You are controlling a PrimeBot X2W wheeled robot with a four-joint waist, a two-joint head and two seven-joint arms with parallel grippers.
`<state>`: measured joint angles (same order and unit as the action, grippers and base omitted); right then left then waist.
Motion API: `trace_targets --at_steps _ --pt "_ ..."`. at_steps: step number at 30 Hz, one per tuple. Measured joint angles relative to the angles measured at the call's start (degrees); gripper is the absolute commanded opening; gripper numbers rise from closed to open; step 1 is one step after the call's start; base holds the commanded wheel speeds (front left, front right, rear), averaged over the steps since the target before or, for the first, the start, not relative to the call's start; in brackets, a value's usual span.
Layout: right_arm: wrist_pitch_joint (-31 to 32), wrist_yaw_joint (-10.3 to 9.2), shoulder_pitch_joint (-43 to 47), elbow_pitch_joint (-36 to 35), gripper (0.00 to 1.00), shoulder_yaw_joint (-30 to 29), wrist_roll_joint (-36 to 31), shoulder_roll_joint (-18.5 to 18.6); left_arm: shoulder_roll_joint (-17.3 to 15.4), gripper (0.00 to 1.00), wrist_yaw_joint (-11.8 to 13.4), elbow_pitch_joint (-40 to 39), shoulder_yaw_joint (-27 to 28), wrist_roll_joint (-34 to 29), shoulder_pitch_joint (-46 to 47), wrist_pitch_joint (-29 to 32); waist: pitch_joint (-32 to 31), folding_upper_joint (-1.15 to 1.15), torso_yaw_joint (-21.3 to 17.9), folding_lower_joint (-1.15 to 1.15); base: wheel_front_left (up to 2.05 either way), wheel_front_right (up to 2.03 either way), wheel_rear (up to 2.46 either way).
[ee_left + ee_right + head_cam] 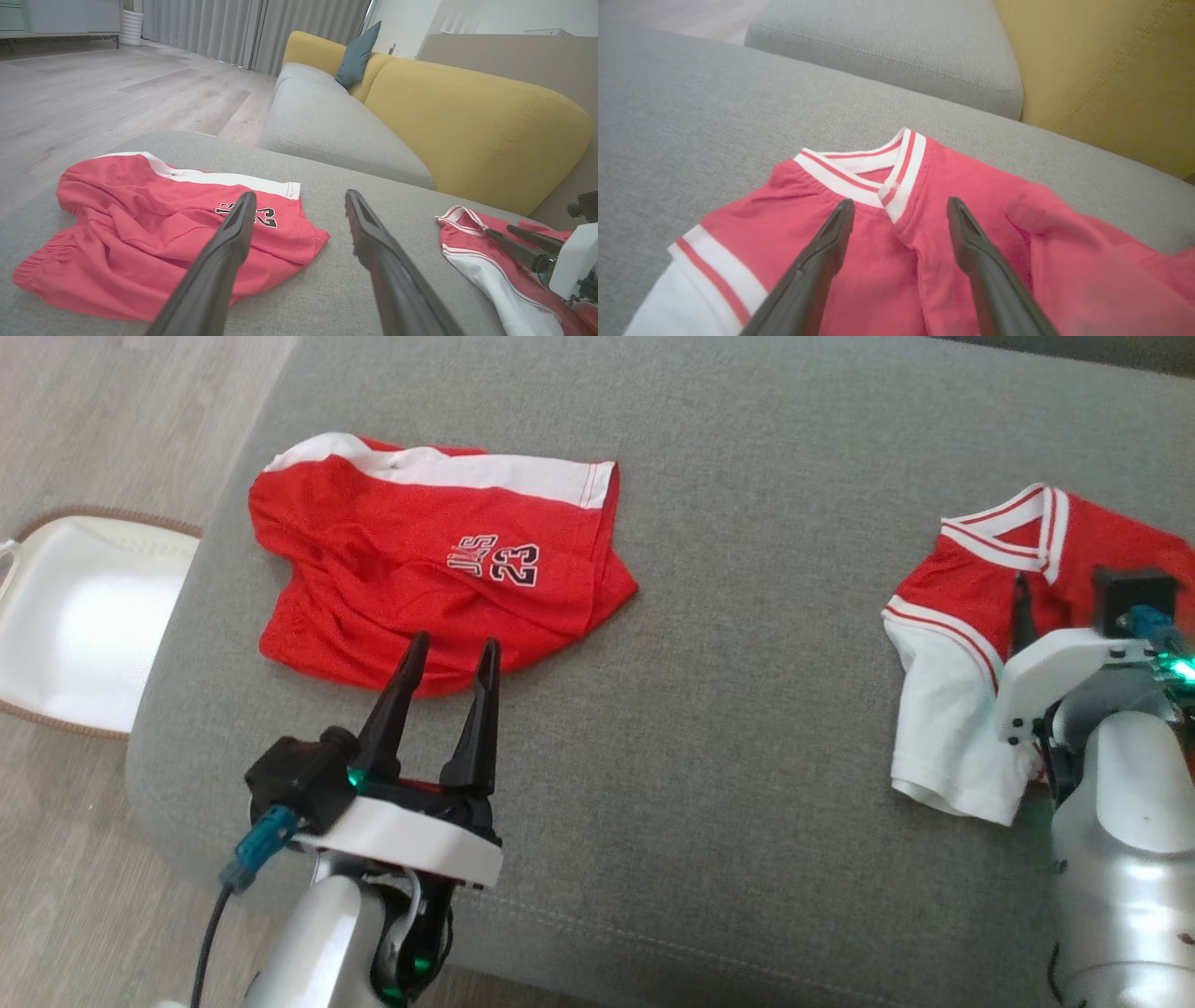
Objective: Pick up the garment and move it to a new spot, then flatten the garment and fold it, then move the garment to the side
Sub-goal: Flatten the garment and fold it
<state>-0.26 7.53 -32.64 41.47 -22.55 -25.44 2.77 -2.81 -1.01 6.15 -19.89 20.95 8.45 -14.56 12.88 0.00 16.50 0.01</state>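
Two garments lie on the grey cushion (747, 728). Rumpled red shorts (420, 569) with a white side stripe and "23" sit at the left, also in the left wrist view (140, 233). My left gripper (455, 644) stands open just before their near edge, its tips (300, 196) apart and empty. At the right edge lies a red and white shirt (952, 644) with a striped collar (873, 172). My right gripper (1064, 597) hovers open over it, the fingers (900, 203) spread just short of the collar, gripping nothing. That gripper (509, 233) also shows in the left wrist view.
A white basket with a brown rim (84, 616) lies on the wood floor at the left, beside the cushion's rounded edge. Beyond stand a second grey seat (327, 121), a yellow backrest (467, 126) and a blue pillow (357, 56). Bare grey fabric spans between the garments.
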Motion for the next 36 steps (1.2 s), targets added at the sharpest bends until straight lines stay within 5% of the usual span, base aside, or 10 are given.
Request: trace_targets --at_steps 5,6,8,15,20,29,30,31,32,36 --pt "-0.5 0.00 -1.7 1.2 1.00 -3.1 -4.7 0.0 0.0 1.00 0.0 -0.1 -0.1 0.4 0.5 0.0 1.1 0.00 0.5 0.00 0.00 0.00 0.00" --pt "-0.6 0.00 -2.1 1.4 0.93 -4.0 -5.5 0.0 0.0 1.00 0.0 -0.1 -0.2 0.5 0.6 0.0 1.3 0.00 0.5 0.00 0.00 0.00 0.00" --pt "-1.3 0.00 -2.8 2.0 0.00 -5.4 -6.4 0.0 0.0 1.00 0.0 -0.1 -0.3 0.5 0.7 0.0 1.6 0.00 0.5 0.00 0.00 0.00 0.00" --pt "-6.0 0.00 -5.6 4.5 0.00 -6.3 -7.5 0.0 0.0 1.00 0.1 0.0 -0.9 0.6 1.4 0.0 1.5 0.00 0.1 0.00 0.00 0.00 0.00" --pt "-11.4 0.00 -12.0 8.7 0.00 0.3 -3.9 0.5 0.0 1.00 0.1 0.1 -1.5 1.0 1.4 0.0 1.1 0.00 0.4 0.00 0.00 0.00 0.00" --pt "-11.7 0.00 -23.7 13.0 0.00 7.7 -2.3 0.7 0.0 1.00 0.1 0.1 -2.0 1.5 1.5 0.0 1.2 0.00 2.4 0.00 0.00 0.00 0.00" --pt "-11.2 0.00 -24.7 13.6 0.15 7.7 -2.6 0.8 0.0 1.00 0.1 0.1 -2.0 1.7 1.5 0.0 1.3 0.00 2.6 -0.01 0.00 0.00 0.00" --pt "-10.2 0.00 -25.7 14.3 0.15 7.6 -3.4 0.9 0.0 1.00 0.1 0.1 -1.9 1.9 1.5 0.0 1.4 0.00 2.8 -0.01 0.00 0.00 0.00" --pt "-9.1 0.00 -26.4 15.1 1.00 7.6 -4.4 1.1 0.0 1.00 0.1 0.1 -1.9 1.9 1.5 0.0 1.4 0.00 2.9 0.00 0.00 0.00 0.00" --pt "-7.7 0.00 -27.2 18.6 1.00 7.7 -6.4 1.5 0.1 1.00 0.5 0.3 -1.8 1.9 1.5 0.0 1.2 0.00 2.9 0.00 0.00 0.00 0.00"
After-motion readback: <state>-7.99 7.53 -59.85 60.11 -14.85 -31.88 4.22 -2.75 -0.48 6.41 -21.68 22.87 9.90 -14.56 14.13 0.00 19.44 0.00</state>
